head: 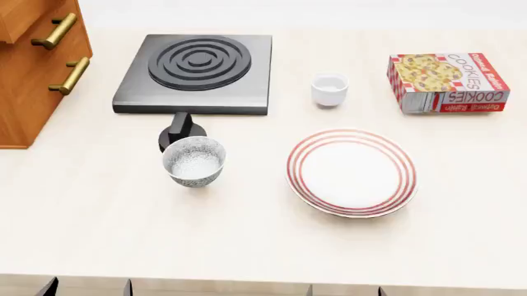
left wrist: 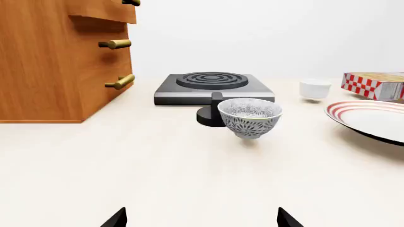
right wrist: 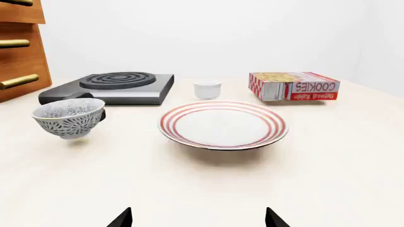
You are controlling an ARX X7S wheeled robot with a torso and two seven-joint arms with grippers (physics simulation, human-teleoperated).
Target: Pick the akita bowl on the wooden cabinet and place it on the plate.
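Note:
An akita bowl (head: pixel 194 161), white with a grey speckled pattern, stands upright on the cream tabletop, and is not the one on the wooden cabinet (head: pixel 29 74) at the far left. It shows in the wrist views too, the bowl (left wrist: pixel 249 118) ahead of my left gripper and the bowl (right wrist: pixel 68 117) off to one side of the right one. The plate (head: pixel 352 172), white with red rings, lies to the bowl's right with nothing on it. My left gripper (left wrist: pixel 202 220) and right gripper (right wrist: pixel 198 218) are both open, empty and well short of the bowl and plate, near the table's front edge.
A black stove burner (head: pixel 197 68) sits behind the bowl, and its black knob (head: pixel 181 131) almost touches the bowl. A small white cup (head: pixel 329 89) and a red cookie box (head: pixel 448 80) stand behind the plate. The cabinet's brass handles (head: pixel 70 75) stick out towards the stove.

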